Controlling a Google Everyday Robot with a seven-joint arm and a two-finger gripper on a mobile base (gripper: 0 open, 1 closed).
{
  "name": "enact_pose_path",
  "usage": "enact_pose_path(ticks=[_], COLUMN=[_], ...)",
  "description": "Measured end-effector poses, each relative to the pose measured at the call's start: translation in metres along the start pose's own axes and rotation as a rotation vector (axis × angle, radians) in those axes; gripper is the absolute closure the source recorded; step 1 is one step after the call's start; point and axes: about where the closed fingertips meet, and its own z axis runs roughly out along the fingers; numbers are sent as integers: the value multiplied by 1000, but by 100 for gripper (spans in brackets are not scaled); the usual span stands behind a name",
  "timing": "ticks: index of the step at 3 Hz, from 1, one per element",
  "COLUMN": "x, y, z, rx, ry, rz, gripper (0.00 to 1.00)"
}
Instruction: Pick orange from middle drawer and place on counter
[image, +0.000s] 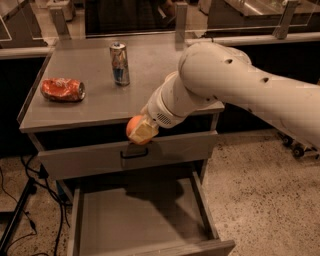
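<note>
My gripper is shut on the orange, a small round fruit, and holds it in front of the counter's front edge, above the upper drawer front. The middle drawer is pulled open below, its flat grey floor bare. The counter is the grey metal top just behind and above the orange. My white arm reaches in from the right and covers the counter's right part.
A red-and-silver crushed drink can lies on the counter's left side. A drink can stands upright near the counter's middle back. The closed upper drawer front has a black loop handle. Cables hang at the cabinet's left.
</note>
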Motion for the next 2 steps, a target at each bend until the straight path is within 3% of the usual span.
enact_pose_path(ticks=[1,2], x=[-14,-15], y=[-22,-22], z=[-18,-17], rx=[50,46], ry=[-3,-1], rz=[-20,-24], gripper=[100,100])
